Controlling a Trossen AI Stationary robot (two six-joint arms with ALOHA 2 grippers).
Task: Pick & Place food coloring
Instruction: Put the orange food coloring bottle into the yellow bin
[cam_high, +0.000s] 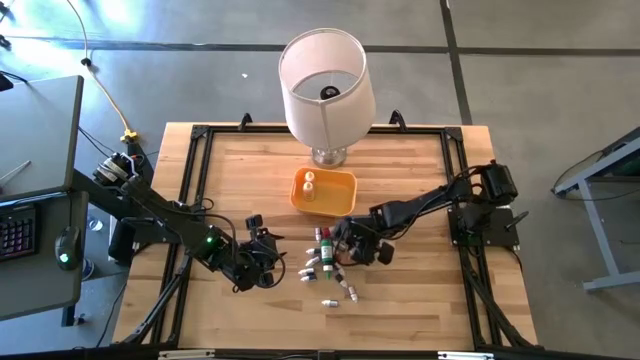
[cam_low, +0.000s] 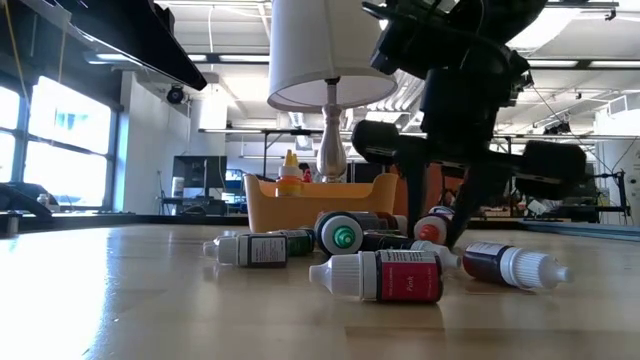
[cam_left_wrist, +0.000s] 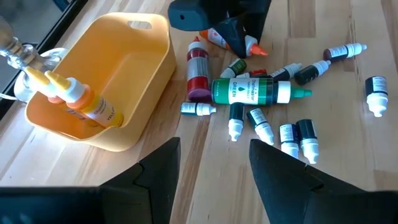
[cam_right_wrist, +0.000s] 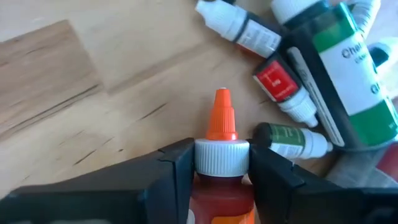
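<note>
Bright windows (cam_low: 40, 130) lit an open workshop with ceiling lights (cam_low: 560, 30), a grey concrete floor (cam_high: 540, 70) and a desk (cam_high: 35, 190) beside the table (cam_high: 420, 300).

Bright daylight, window glare, blurred foreground

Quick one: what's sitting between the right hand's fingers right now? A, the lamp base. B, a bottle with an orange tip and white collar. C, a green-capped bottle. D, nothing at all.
B: in the right wrist view the right hand has a finger on each side of the white collar of the orange-tipped bottle.
</note>
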